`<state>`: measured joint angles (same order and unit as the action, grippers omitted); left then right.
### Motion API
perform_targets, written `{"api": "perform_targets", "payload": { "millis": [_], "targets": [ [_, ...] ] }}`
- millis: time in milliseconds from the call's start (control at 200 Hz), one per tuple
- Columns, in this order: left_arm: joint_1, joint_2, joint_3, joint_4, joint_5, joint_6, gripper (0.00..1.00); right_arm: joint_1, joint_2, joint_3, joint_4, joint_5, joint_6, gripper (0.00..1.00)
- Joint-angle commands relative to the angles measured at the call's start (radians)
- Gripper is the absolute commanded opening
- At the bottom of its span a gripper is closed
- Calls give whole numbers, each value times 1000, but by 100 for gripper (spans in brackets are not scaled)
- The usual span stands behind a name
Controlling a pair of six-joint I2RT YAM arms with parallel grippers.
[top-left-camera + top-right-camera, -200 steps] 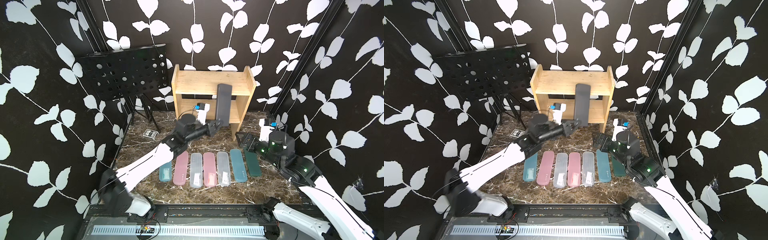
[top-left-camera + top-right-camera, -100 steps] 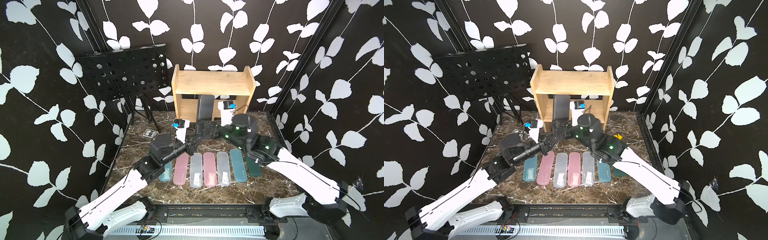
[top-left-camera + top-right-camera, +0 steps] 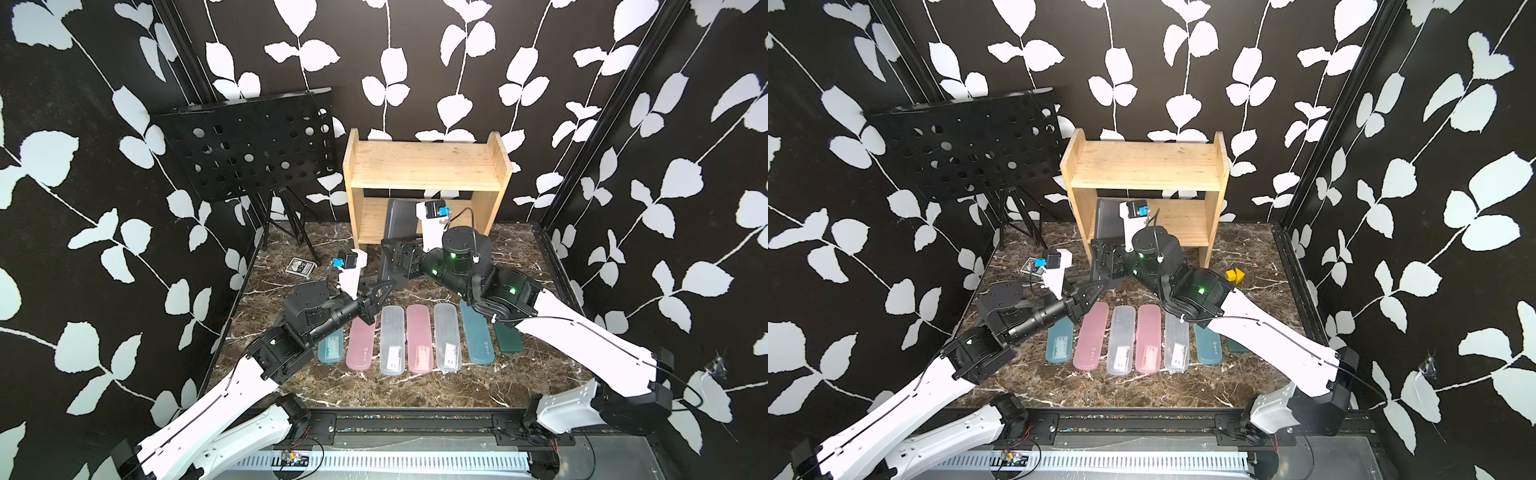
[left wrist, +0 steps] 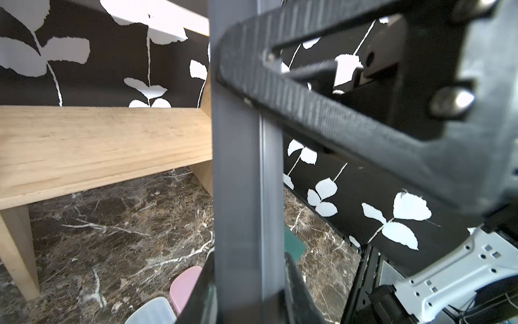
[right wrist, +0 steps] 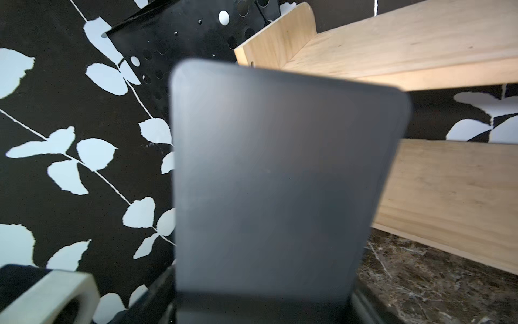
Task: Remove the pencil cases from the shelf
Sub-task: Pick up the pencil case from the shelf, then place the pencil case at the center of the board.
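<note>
A dark grey pencil case [image 3: 398, 220] stands upright in front of the shelf [image 3: 424, 166], with both grippers on it. My left gripper [image 3: 387, 287] is shut on the broad faces of its lower end [image 4: 241, 168]. My right gripper [image 3: 390, 259] is closing across its width just above; in the right wrist view the broad face [image 5: 266, 182] fills the space between the jaws. Several pencil cases lie in a row on the marble floor, from light blue [image 3: 330, 349] through pink [image 3: 360, 345] and frosted [image 3: 392, 345] to dark green [image 3: 508, 338]. The shelf's top board is bare.
A black perforated music stand [image 3: 249, 145] stands left of the shelf. A small patterned card box [image 3: 300, 266] lies beneath it. A yellow block [image 3: 1234, 275] sits on the floor at the right. Leaf-patterned walls close in on three sides.
The left arm drew the dark grey case back from the shelf front. The right arm swung in from the right and its open jaws began to close across the case.
</note>
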<state>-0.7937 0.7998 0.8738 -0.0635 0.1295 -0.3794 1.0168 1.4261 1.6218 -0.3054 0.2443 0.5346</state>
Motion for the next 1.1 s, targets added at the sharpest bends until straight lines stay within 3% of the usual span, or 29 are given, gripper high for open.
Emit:
{"api": "perform_targets", "payload": {
  "millis": [0,30,45,65,115,130,140,340,485,665,825,1095],
  "targets": [
    [0,-33,-4,25,-10,18,0,-4,4,21,33,4,4,66],
    [0,-36,-3,24,-12,19,0,-4,6,24,34,-2,7,61],
    [0,-37,-5,24,-13,19,6,-3,6,23,33,-4,8,60],
    [0,-39,-5,23,-16,22,25,-4,9,25,32,-6,11,58],
    [0,-44,-4,11,-35,26,85,-3,14,30,21,-9,14,57],
    [1,-47,-3,4,-45,27,96,-4,15,32,19,-7,17,57],
    [1,-47,-3,-2,-53,29,98,-4,17,33,15,-8,17,57],
    [1,-147,-10,-179,-387,104,99,-6,119,115,-140,14,91,57],
    [1,-274,29,-363,-799,171,99,-18,251,144,-164,-51,194,57],
    [1,-362,117,-421,-997,372,99,28,467,242,-121,-171,272,54],
    [1,-328,206,-511,-1042,412,99,94,720,501,-158,-252,307,53],
    [1,-333,169,-528,-948,399,99,133,1076,930,-239,-327,377,52]
  ]
}}
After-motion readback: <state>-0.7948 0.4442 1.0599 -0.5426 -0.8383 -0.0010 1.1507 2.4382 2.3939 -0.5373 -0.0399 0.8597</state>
